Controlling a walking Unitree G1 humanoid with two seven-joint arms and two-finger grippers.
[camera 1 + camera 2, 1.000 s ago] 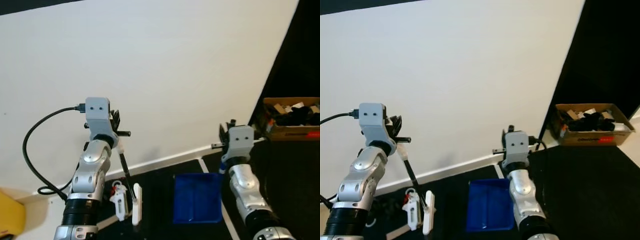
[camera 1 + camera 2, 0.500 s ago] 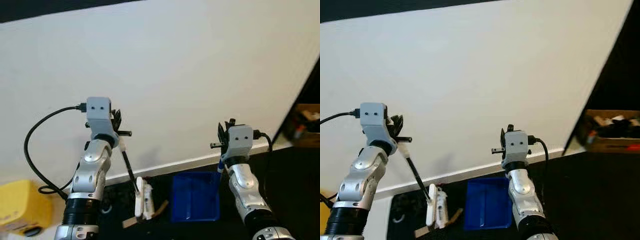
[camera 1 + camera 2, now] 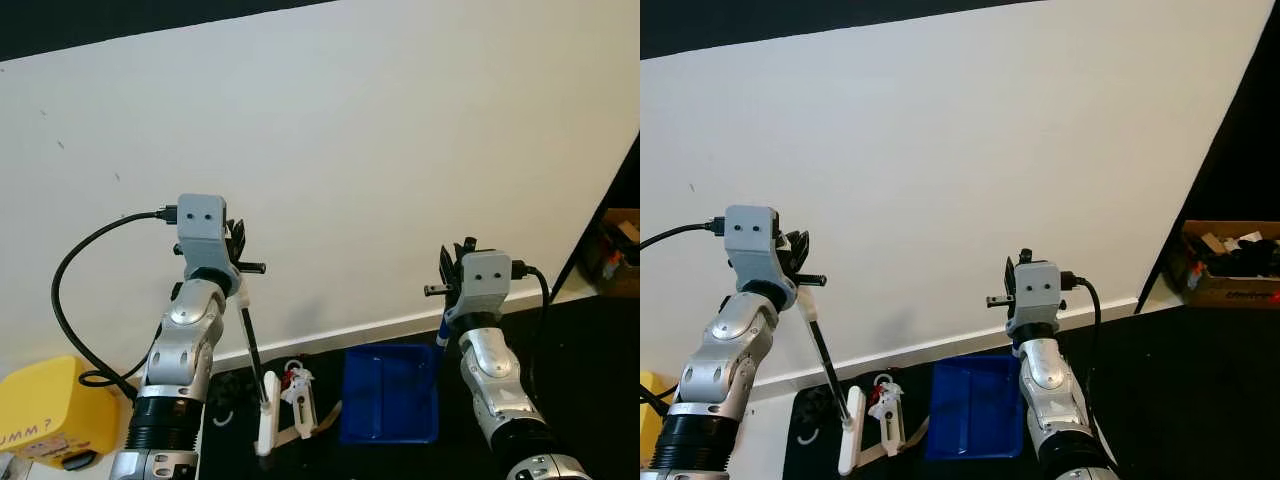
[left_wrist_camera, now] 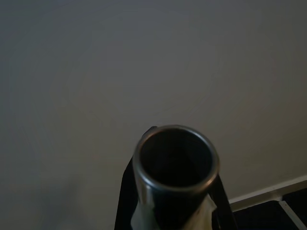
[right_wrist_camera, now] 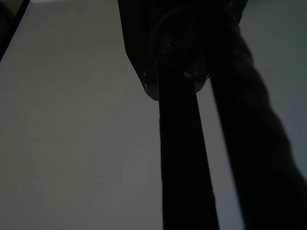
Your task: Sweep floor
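Left eye view: both arms raised, left gripper [image 3: 237,262] prob. clamping broom [image 3: 255,370].

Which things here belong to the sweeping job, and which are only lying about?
For the job:
- broom, held by left tool
- blue dustpan, held by right tool
- white litter on the floor

Lying about:
- yellow box
- cardboard box

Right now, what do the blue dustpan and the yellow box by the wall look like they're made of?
The blue dustpan looks like moulded plastic: uniform colour, raised rim, slight sheen. The yellow box also seems plastic, smooth with rounded corners and printed lettering, though its material is less certain.
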